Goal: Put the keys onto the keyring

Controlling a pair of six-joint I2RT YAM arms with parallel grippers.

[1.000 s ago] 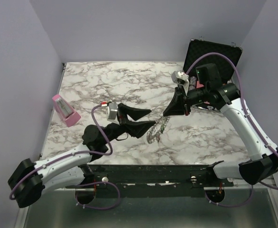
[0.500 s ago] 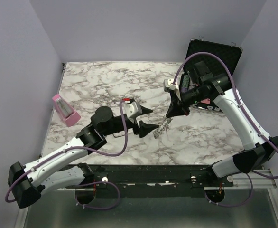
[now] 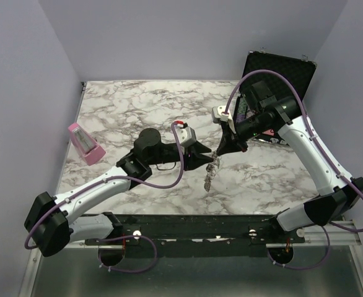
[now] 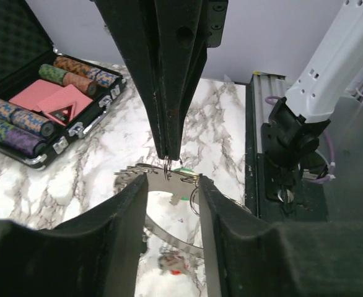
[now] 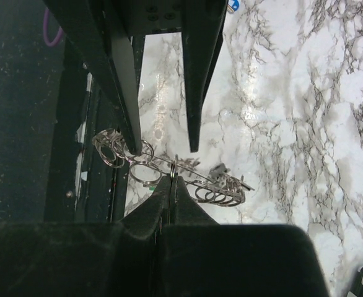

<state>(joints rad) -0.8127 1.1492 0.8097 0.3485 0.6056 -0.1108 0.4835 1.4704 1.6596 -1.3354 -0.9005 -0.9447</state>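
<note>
- While your right gripper (image 5: pixel 170 182) keeps its fingers pressed together on a small loop of the keyring (image 3: pixel 212 173), the ring hangs below it over the middle of the table (image 3: pixel 138 105), toward the near edge. Whether its low end touches the marble, you cannot tell from these views.
- Your left gripper (image 4: pixel 171 185) stands open with one finger on each side of the ring's upper part, its tips just beside the right gripper's tip. It grips nothing.
- Seen from above, the ring's long axis slants from the right gripper down toward the arm bases and slightly left. From the right wrist it lies crosswise, a row of loops and toothed blades.
- A green-headed key (image 4: pixel 180 169) shows just behind the pinch point, but whether it is threaded on is too small to tell.
- You seem to be at the hand-over step — one side held, the other about to be taken. The next move likely calls for closing the left fingers squarely on the rim without knocking the ring out of the pinch.
</note>
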